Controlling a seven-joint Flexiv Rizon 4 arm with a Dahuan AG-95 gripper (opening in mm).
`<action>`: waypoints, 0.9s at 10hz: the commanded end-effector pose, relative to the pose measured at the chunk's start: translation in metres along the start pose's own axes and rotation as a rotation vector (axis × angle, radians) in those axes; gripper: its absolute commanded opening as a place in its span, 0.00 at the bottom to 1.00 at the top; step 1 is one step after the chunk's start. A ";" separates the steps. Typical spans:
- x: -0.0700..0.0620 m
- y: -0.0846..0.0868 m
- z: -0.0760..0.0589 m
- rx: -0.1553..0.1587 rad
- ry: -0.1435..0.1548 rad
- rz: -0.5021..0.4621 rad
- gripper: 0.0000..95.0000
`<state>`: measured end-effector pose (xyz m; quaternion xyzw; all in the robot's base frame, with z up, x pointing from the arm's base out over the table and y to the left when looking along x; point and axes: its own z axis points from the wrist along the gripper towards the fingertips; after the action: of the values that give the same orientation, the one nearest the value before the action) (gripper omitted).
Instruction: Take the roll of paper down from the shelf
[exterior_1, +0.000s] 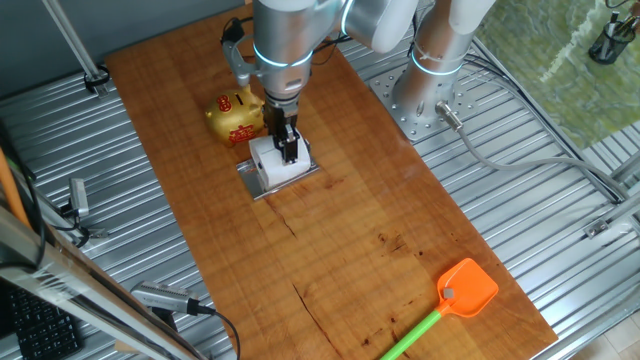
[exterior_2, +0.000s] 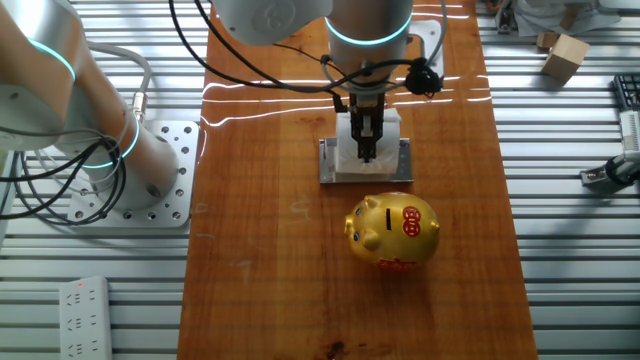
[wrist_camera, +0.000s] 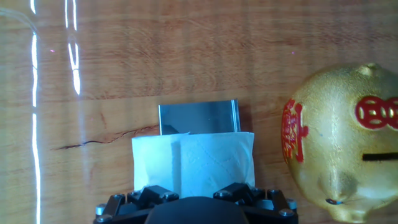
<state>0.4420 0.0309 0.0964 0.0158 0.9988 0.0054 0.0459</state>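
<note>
The white roll of paper (exterior_1: 272, 165) sits on the small silver shelf (exterior_1: 252, 182) near the back of the wooden table. It also shows in the other fixed view (exterior_2: 391, 140) on the shelf (exterior_2: 328, 165). My gripper (exterior_1: 289, 150) points straight down onto the top of the roll, with its black fingers (exterior_2: 366, 140) close together. Whether they pinch the paper is hidden. In the hand view the roll (wrist_camera: 199, 162) fills the lower middle, with the shelf top (wrist_camera: 196, 117) just beyond it. My black fingers show at the bottom edge there.
A gold and red piggy bank (exterior_1: 235, 118) stands right beside the shelf, also in the other fixed view (exterior_2: 393, 232) and the hand view (wrist_camera: 342, 137). An orange toy shovel (exterior_1: 467, 288) lies at the table's near end. The arm's base (exterior_1: 430, 95) is bolted beside the table.
</note>
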 end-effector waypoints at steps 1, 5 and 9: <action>-0.002 0.000 -0.001 0.000 0.001 -0.003 0.00; -0.007 0.001 0.001 -0.001 0.000 -0.004 0.00; -0.011 0.000 0.003 0.000 0.002 -0.009 0.00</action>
<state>0.4536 0.0303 0.0942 0.0108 0.9989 0.0051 0.0453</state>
